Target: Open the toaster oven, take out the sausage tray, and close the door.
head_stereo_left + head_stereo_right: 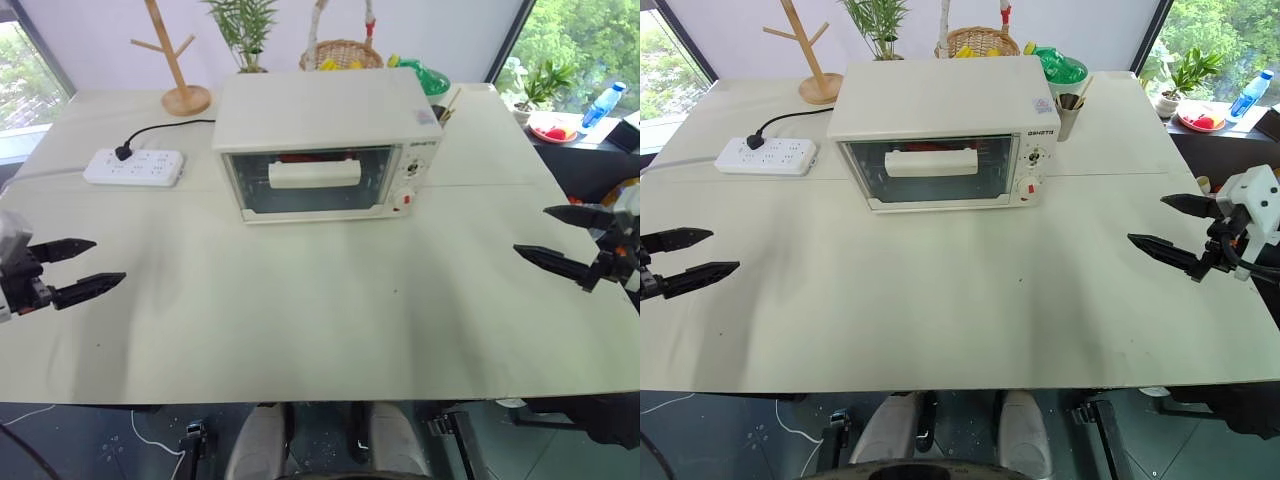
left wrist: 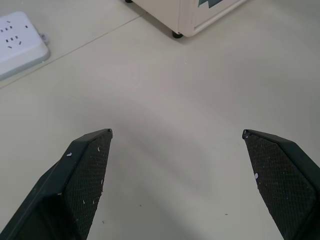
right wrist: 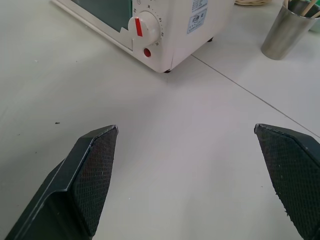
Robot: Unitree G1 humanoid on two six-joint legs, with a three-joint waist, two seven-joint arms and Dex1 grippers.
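Currently, the toaster oven is seen at the upper centre of the head view, on the pale table, with its door closed. Red-brown shapes are glimpsed behind the glass above the bar handle; the sausage tray cannot be made out clearly. The left gripper is held at the left edge, fingers spread and empty. The right gripper is held at the right edge, likewise spread and empty. A white power strip is noted at upper left, a steel cup beside the oven.
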